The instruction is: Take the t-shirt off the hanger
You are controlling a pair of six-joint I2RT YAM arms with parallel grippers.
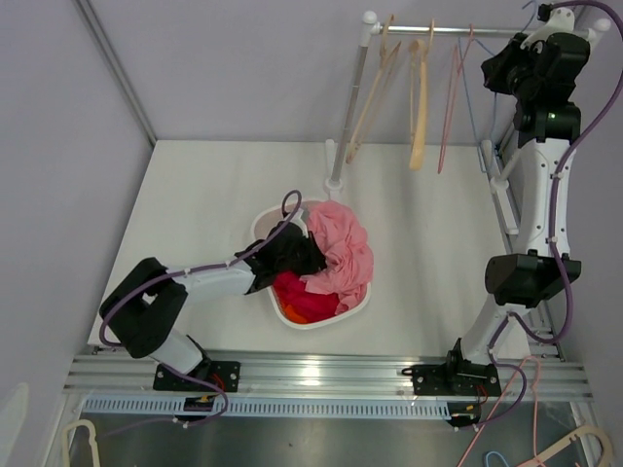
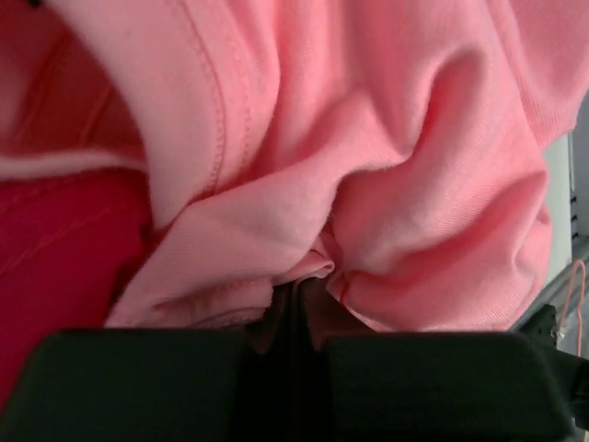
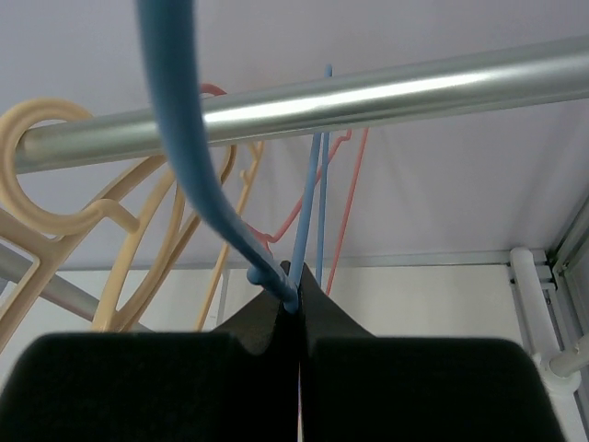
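The pink t-shirt (image 1: 343, 245) lies bunched over a white basket (image 1: 261, 225) in the middle of the table and is off any hanger. My left gripper (image 1: 300, 256) reaches into the basket. In the left wrist view its jaws (image 2: 296, 299) are shut on a fold of the pink t-shirt (image 2: 386, 138). My right gripper (image 1: 504, 66) is up at the rail, shut on a thin blue hanger (image 1: 467, 73). In the right wrist view the blue hanger (image 3: 189, 147) passes in front of the rail (image 3: 386, 90), and its neck is pinched at my right gripper (image 3: 297, 296).
Red clothes (image 1: 304, 302) fill the basket under the t-shirt and also show in the left wrist view (image 2: 55, 244). Beige hangers (image 1: 419, 97) and a pink wire hanger (image 1: 450, 97) hang on the rail (image 1: 443, 29). The rail's post (image 1: 336, 180) stands just behind the basket.
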